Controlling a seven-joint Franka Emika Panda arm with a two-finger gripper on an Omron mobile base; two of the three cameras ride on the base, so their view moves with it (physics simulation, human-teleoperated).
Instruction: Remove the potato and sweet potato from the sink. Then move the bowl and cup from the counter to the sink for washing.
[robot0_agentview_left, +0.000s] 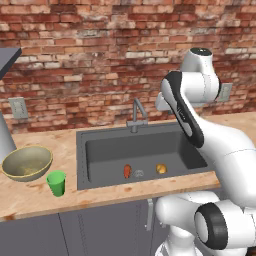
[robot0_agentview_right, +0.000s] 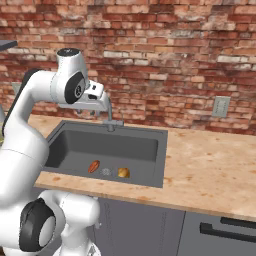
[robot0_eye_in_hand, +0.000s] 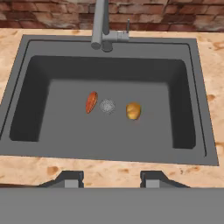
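The dark grey sink (robot0_agentview_left: 100, 150) (robot0_agentview_right: 125, 145) (robot0_eye_in_hand: 65, 78) holds both vegetables on its floor. The orange-red sweet potato (robot0_agentview_left: 127, 171) (robot0_agentview_right: 93, 166) (robot0_eye_in_hand: 91, 102) lies just left of the round drain (robot0_eye_in_hand: 107, 106). The golden-brown potato (robot0_agentview_left: 161, 169) (robot0_agentview_right: 123, 173) (robot0_eye_in_hand: 133, 110) lies just right of it. On the counter left of the sink stands the olive-yellow bowl (robot0_agentview_left: 27, 162), with the green cup (robot0_agentview_left: 56, 183) in front of it. My gripper (robot0_eye_in_hand: 111, 180) hangs high above the sink's front edge, open, with nothing between its fingers.
A grey tap (robot0_agentview_left: 136, 112) (robot0_agentview_right: 110, 117) (robot0_eye_in_hand: 103, 26) rises at the sink's back edge, across the sink from my hand. The wooden counter (robot0_agentview_right: 210, 170) runs wide to the right of the sink. The brick wall behind carries outlets (robot0_agentview_left: 18, 107) (robot0_agentview_right: 220, 106).
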